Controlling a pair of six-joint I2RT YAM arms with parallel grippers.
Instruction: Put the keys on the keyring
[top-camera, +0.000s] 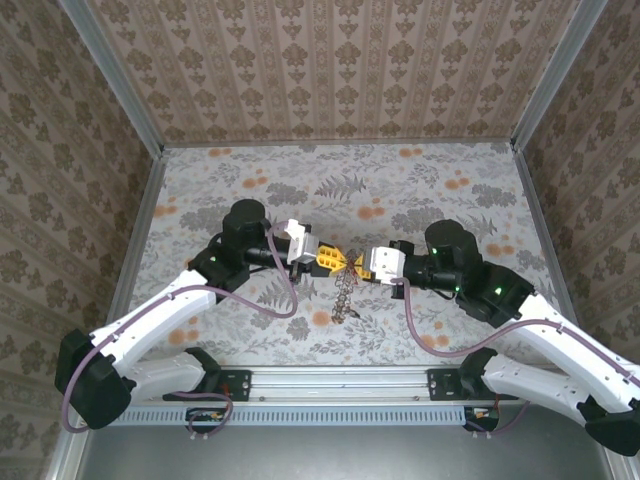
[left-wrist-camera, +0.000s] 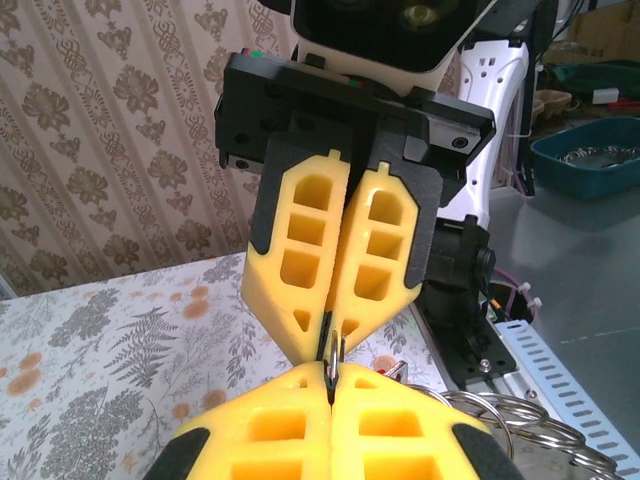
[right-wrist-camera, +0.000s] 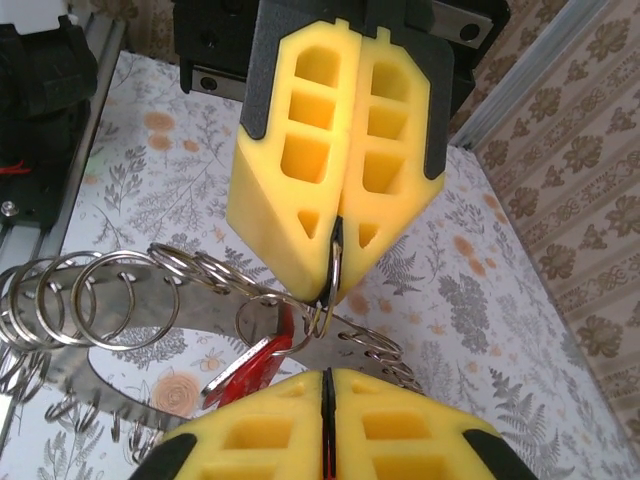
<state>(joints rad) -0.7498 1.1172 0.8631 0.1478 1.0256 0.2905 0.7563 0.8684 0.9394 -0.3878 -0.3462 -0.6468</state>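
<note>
— Keyring (right-wrist-camera: 105, 300): where is it?
— Hanging below my left fingers (right-wrist-camera: 300, 170), which pinch a small loop (right-wrist-camera: 335, 268); right fingers (right-wrist-camera: 250, 440) slightly open opposite them. Red key (right-wrist-camera: 245, 370) dangles beneath. Pulling apart could spring it loose.

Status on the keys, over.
Left gripper shut on small ring; right gripper slightly open. Red key hangs by the keyring. Nothing in the way.

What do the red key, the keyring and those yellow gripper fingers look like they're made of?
The key: glossy red head, likely plastic. The keyring: bright silvery wire loops with glints, probably steel. The left gripper fingers: matte yellow, moulded hollow cells, plastic, perhaps printed.
</note>
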